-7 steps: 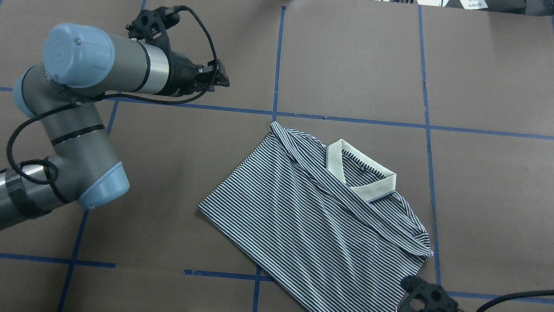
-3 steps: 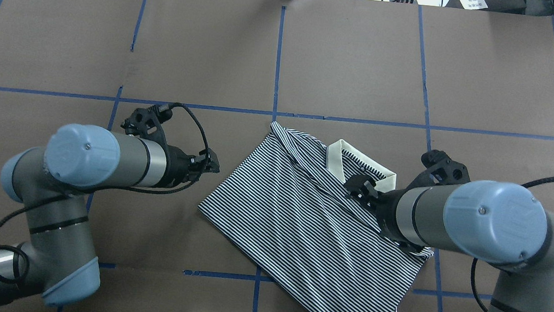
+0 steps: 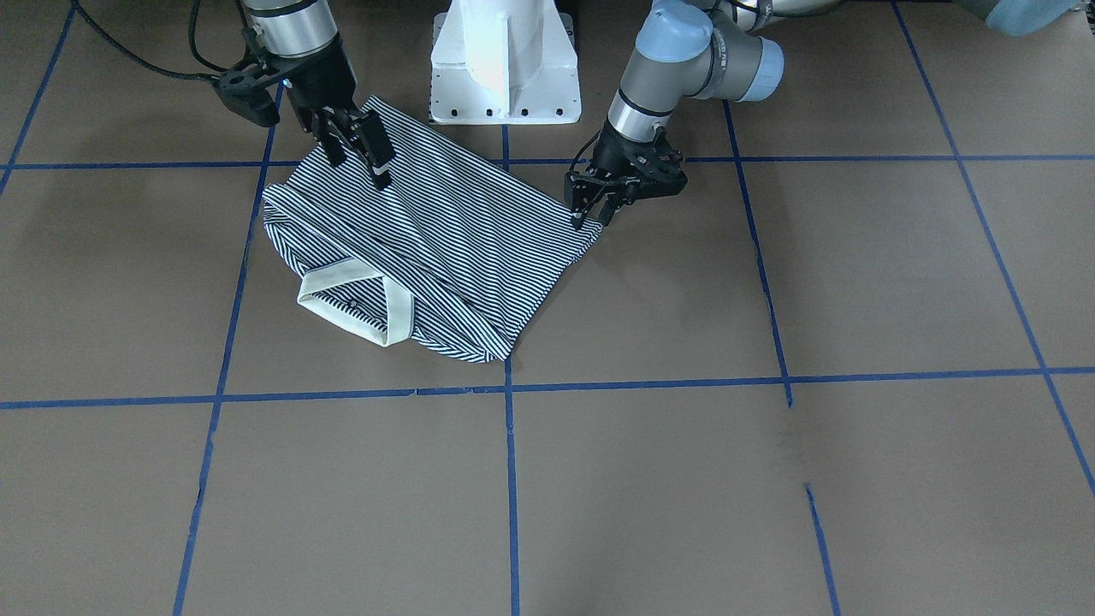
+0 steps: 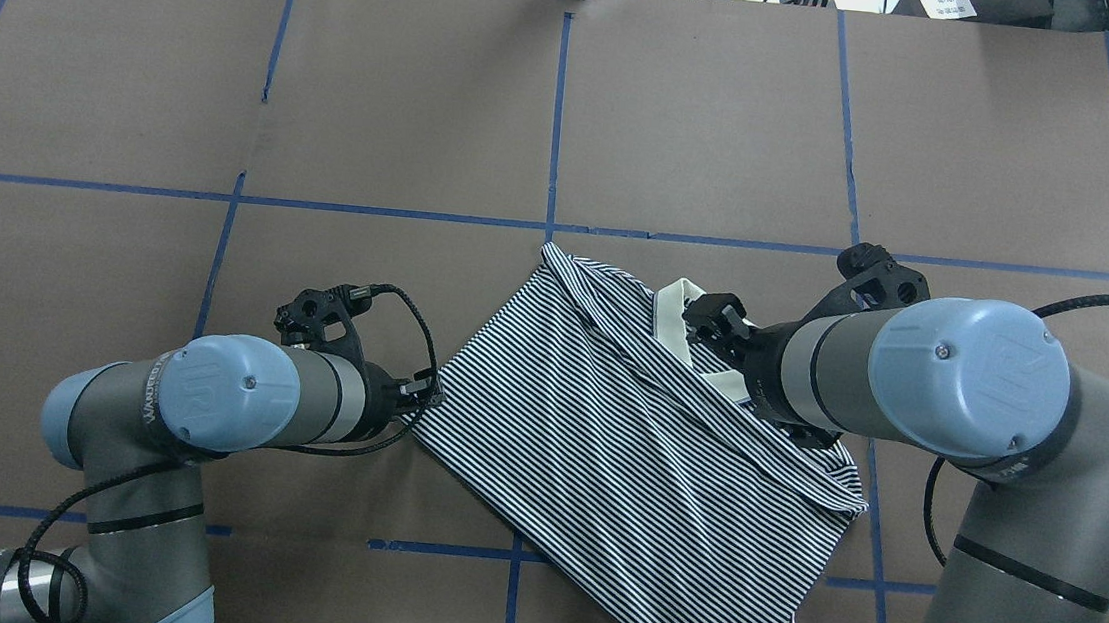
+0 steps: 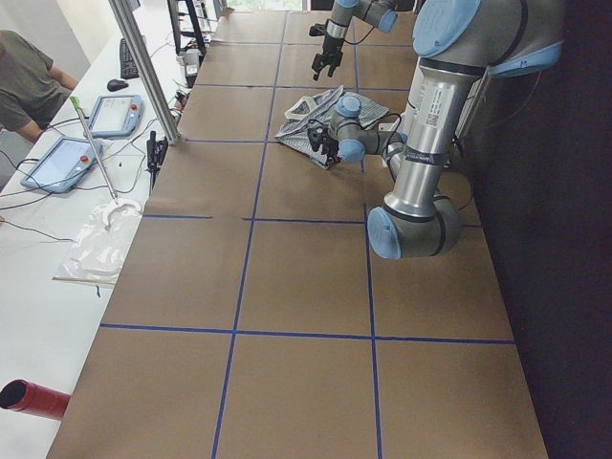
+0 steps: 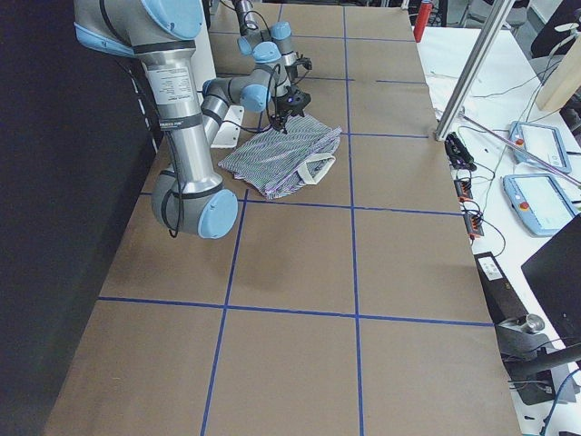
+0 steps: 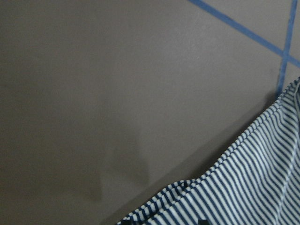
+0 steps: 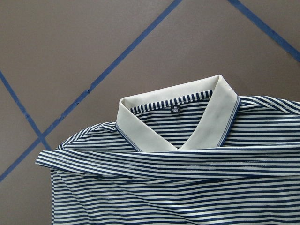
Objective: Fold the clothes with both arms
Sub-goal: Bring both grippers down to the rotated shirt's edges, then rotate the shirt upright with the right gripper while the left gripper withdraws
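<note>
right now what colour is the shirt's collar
Plain cream collar, clearest in the right wrist view.

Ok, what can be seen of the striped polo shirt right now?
The polo shirt looks like thin navy-and-white striped knit, with a plain cream collar edged in blue and a small size label inside the neck. It lies folded into a rough rectangle, askew on the brown table, collar facing up, with a striped fold across just below it. The left hand is at one hem corner. The right hand hangs open above the shirt.
</note>
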{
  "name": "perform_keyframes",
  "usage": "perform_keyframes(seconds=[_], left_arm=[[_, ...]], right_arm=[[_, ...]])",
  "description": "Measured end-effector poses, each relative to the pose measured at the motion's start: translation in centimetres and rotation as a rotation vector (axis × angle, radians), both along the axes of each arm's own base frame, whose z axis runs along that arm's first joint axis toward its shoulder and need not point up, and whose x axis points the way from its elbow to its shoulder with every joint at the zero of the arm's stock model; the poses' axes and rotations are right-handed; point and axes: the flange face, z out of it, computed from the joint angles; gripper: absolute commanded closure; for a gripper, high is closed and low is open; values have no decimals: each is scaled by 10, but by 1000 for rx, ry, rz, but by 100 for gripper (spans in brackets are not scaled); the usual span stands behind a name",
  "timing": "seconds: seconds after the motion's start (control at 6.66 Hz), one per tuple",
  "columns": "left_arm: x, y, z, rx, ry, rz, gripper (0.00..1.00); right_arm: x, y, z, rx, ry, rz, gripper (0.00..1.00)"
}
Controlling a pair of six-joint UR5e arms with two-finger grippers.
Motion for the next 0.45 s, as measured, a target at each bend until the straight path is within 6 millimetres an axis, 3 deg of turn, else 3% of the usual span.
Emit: perform_keyframes(seconds=[0.15,0.45], left_arm=[[3,2,2,-3,-22,-1,45],[8,4,5,-1,-44,-8,70]], right_arm=[[-1,-1,1,0,2,1,0],[-1,-2,1,-1,4,2,0]])
